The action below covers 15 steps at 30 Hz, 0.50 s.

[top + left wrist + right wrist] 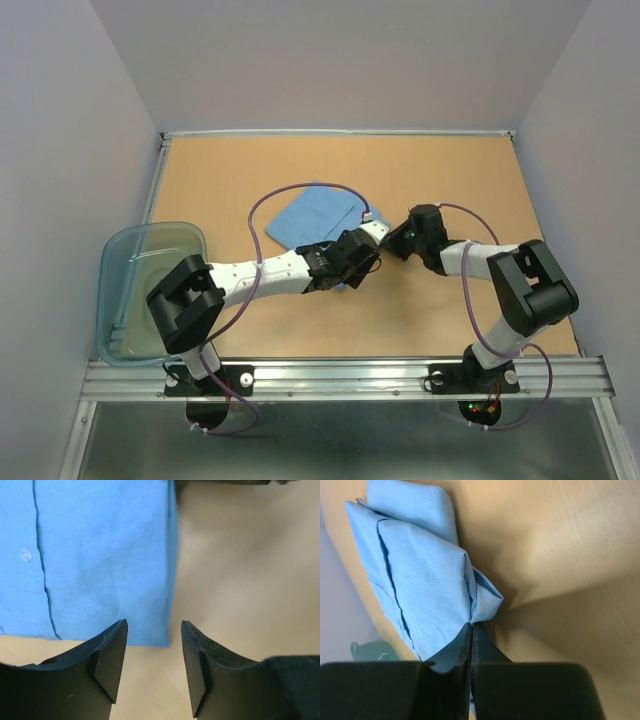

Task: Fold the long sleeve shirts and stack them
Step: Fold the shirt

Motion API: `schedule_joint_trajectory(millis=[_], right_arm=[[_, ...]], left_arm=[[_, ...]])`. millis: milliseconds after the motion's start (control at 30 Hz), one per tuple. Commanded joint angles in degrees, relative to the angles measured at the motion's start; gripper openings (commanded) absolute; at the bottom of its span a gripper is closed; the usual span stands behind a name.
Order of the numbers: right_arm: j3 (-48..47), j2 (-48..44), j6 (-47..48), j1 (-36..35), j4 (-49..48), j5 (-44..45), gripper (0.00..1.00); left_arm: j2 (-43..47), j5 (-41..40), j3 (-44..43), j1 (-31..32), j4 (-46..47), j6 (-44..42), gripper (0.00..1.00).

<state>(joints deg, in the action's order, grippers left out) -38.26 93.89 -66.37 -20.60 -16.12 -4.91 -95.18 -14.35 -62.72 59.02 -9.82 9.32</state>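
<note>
A folded light blue long sleeve shirt (pixel 312 214) lies on the wooden table, partly hidden under both wrists. In the left wrist view its button placket and a squared corner (pixel 100 555) show just ahead of my left gripper (pixel 155 630). That gripper (pixel 340 275) hangs open over that corner, with nothing between its fingers. My right gripper (pixel 471 626) is shut on a bunched corner of the shirt (pixel 425 575), which puckers up at the fingertips. From above, the right gripper (pixel 388 243) sits at the shirt's right side, close to the left wrist.
A clear bluish plastic tub (pixel 120 270) stands at the table's left front edge, and part of it shows in the right wrist view (pixel 370 650). Grey walls close in the table on three sides. A metal rail (pixel 340 378) runs along the near edge.
</note>
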Motion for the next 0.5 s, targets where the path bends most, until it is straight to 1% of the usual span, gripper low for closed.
schedule_joint_trajectory(millis=[0, 100, 133, 267, 367, 400, 433, 467], right_arm=[[-4.7, -3.4, 1.3, 0.3, 3.7, 0.3, 0.0], [-6.1, -4.7, 0.9, 0.3, 4.9, -1.2, 0.0], [-6.6, -5.2, 0.9, 0.3, 5.3, -1.5, 0.0], [-8.1, -6.6, 1.9, 0.3, 7.6, -1.8, 0.01], [-8.6, -7.1, 2.2, 0.3, 8.0, -2.0, 0.01], [-8.7, -7.2, 2.0, 0.3, 8.1, -2.4, 0.01], [-8.8, -7.3, 1.9, 0.3, 8.2, -2.6, 0.01], [-8.9, -7.4, 1.9, 0.3, 8.3, -2.8, 0.0]], left_arm=[[1.1, -9.4, -2.5, 2.8, 1.8, -2.8, 0.59], [-1.6, -12.6, -4.9, 4.5, 1.3, -3.3, 0.6], [-2.2, -13.5, -5.3, 5.0, 0.8, -3.3, 0.69], [-4.9, -14.0, -7.9, 5.7, 0.2, -3.7, 0.73], [-5.0, -14.1, -8.7, 5.7, 0.0, -3.4, 0.77], [-4.8, -14.3, -8.8, 5.7, 0.0, -2.8, 0.8], [-4.8, -14.8, -8.9, 5.7, -0.1, -2.4, 0.85], [-4.8, -14.8, -9.3, 5.7, -0.2, -2.3, 0.87]])
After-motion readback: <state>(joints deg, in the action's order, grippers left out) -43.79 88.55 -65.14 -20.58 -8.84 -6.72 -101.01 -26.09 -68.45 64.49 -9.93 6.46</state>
